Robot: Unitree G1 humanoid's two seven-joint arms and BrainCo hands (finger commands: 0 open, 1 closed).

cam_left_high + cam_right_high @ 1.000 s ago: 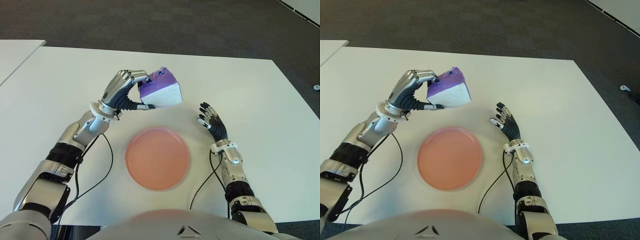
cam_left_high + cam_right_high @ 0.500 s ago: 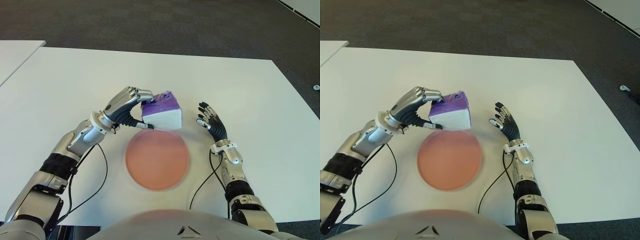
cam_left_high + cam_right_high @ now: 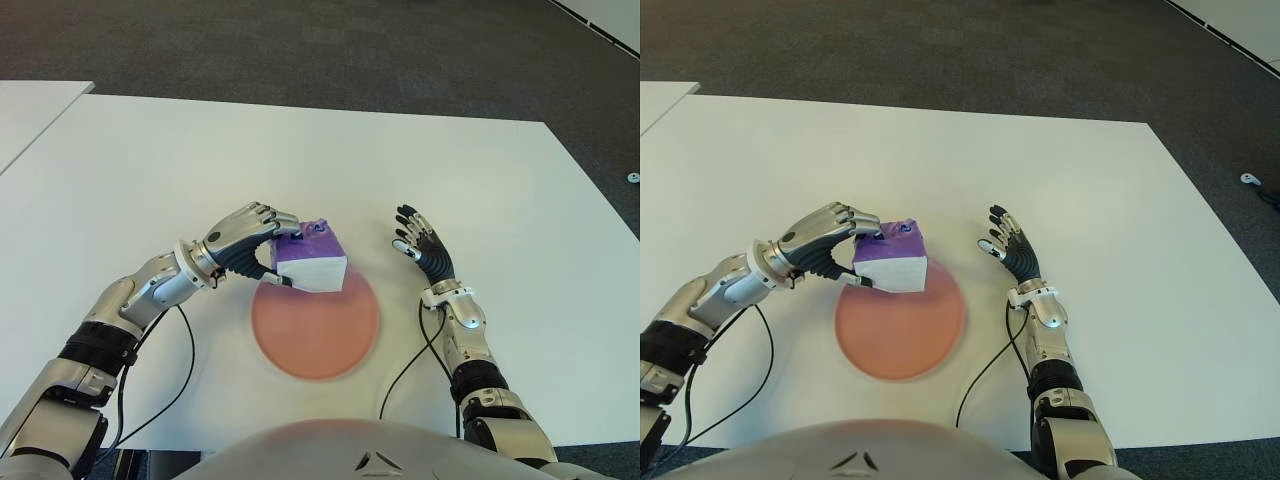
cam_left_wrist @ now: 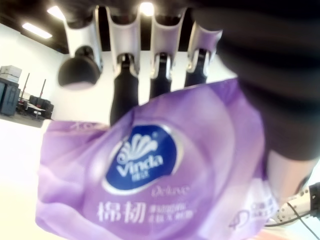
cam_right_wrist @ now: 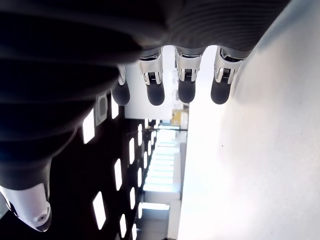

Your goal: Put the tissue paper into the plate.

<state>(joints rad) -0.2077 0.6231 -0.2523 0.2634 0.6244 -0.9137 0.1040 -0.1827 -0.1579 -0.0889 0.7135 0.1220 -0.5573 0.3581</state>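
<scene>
left hand (image 3: 245, 243): fingers clenched around tissue pack (image 3: 312, 259) | pack: over far-left rim of plate (image 3: 330, 335), tilted; touching plate or not, cannot tell | right hand (image 3: 420, 240): right of plate, fingers released, holding nothing

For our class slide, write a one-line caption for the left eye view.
Left hand holds tissue pack over plate; right hand open beside it.
</scene>
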